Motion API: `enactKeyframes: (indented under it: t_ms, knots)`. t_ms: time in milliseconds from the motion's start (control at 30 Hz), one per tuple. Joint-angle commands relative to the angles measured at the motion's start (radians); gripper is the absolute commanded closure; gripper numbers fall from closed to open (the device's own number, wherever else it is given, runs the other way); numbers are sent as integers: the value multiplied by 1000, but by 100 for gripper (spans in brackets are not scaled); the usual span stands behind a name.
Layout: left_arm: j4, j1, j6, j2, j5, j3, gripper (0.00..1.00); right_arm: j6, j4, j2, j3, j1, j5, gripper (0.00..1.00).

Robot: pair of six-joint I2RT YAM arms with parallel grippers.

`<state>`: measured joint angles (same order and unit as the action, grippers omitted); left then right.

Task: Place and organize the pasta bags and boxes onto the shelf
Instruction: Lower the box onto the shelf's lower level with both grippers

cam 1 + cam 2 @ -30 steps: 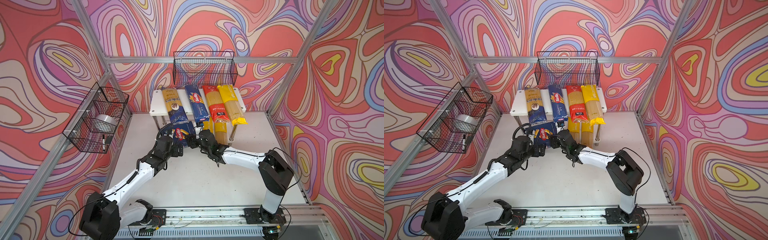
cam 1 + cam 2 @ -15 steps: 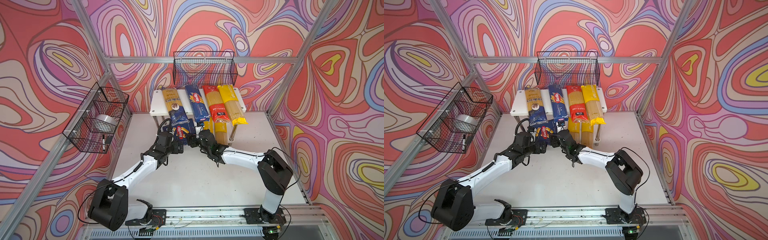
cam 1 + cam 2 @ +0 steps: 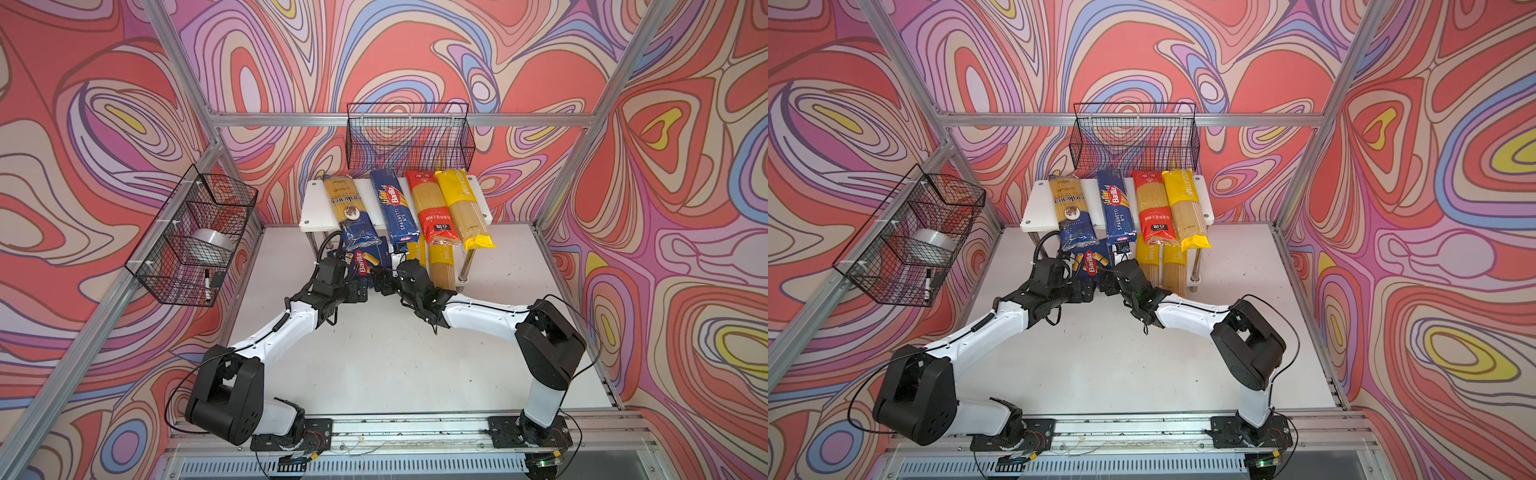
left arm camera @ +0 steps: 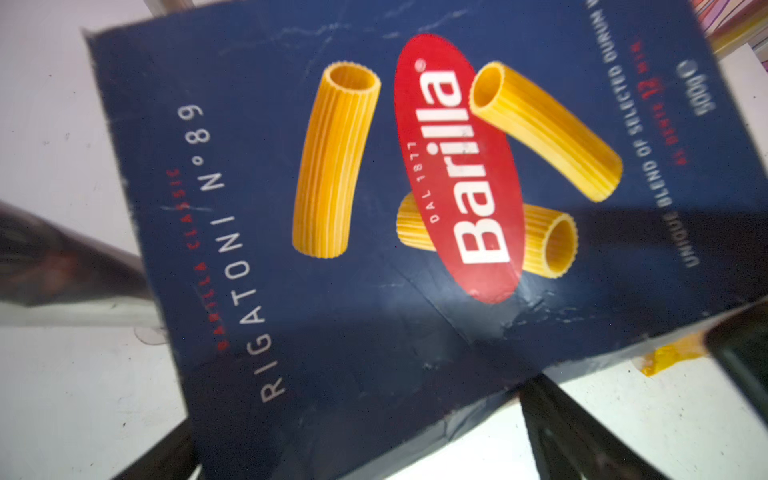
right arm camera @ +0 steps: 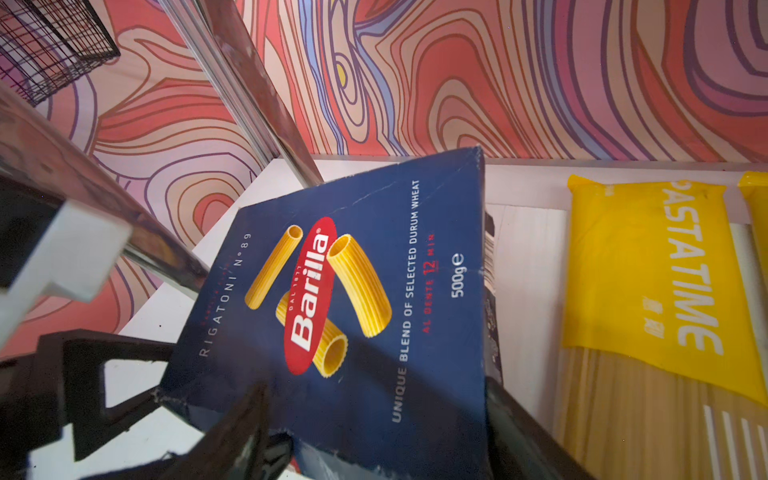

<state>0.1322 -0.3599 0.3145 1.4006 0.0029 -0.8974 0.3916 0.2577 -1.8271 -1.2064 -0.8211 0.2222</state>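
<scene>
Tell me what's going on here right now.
Both arms are at the Barilla rigatoni box, which sits at the front left of the lower board of the shelf. The left gripper and right gripper meet at its near end; whether either pair of jaws actually grips it is unclear. Two yellow PASTATIME bags lie on that board beside it, and four long packs fill the top board.

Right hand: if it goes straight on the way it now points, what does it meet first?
The Barilla rigatoni box: it lies directly ahead of the right hand, perhaps touching it; depth is unclear.
</scene>
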Motion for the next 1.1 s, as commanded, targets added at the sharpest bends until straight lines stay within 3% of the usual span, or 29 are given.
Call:
enactKeyframes:
  t_ms: [0, 300, 700, 1067]
  knots:
    - [-172, -8, 10, -8, 21, -97, 0, 55, -12, 9, -32, -52, -172, 19]
    - [-135, -3, 13, -32, 7, -95, 0, 49, -127, 47, -25, -18, -120, 16]
    - [0, 3, 24, -187, -75, -10, 0, 31, -189, 161, 64, -12, -112, 15]
    - [163, 6, 100, -415, -84, 127, 0, 5, -186, 251, 186, -51, -292, 19]
